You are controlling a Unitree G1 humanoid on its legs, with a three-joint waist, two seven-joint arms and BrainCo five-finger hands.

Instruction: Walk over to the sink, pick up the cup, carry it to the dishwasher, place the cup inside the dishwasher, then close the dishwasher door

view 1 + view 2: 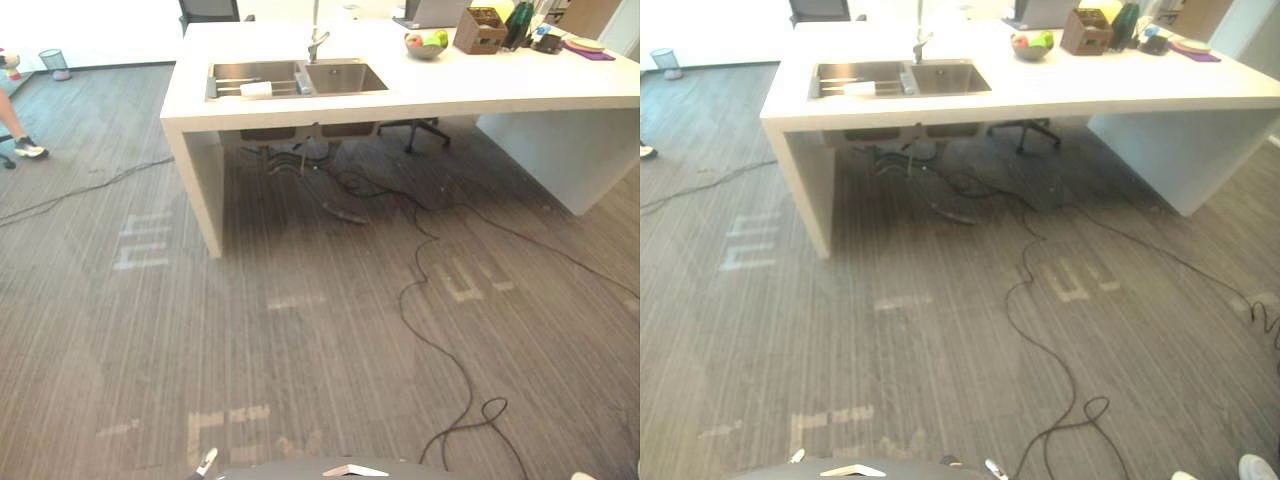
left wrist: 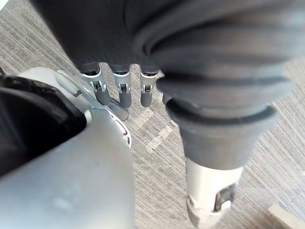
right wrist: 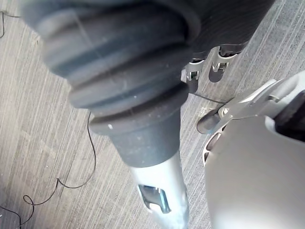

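None of the task's steps is judged complete: the approach to the sink (image 1: 345,78) is under way, and pick-up, carry, placement in the dishwasher and door closing are all left to be done. A wide stretch of grey striped floor (image 1: 300,340) is seen between the robot and the white counter (image 1: 450,85). At far left, a person's shoe (image 1: 28,148) and a small waste bin (image 1: 55,63) are noted. The twin-basin sink is set into the left part of the counter; the cup (image 1: 256,89), white, is seen in the left basin, apparently on its side, with the faucet (image 1: 316,42) behind the divider. Further right on the counter, a fruit bowl (image 1: 426,43) and a brown box (image 1: 479,30) are placed. The left hand (image 2: 123,88) is hung beside the body, fingers straight and nothing held. The right hand (image 3: 217,64) is likewise lowered, fingers relaxed and empty.
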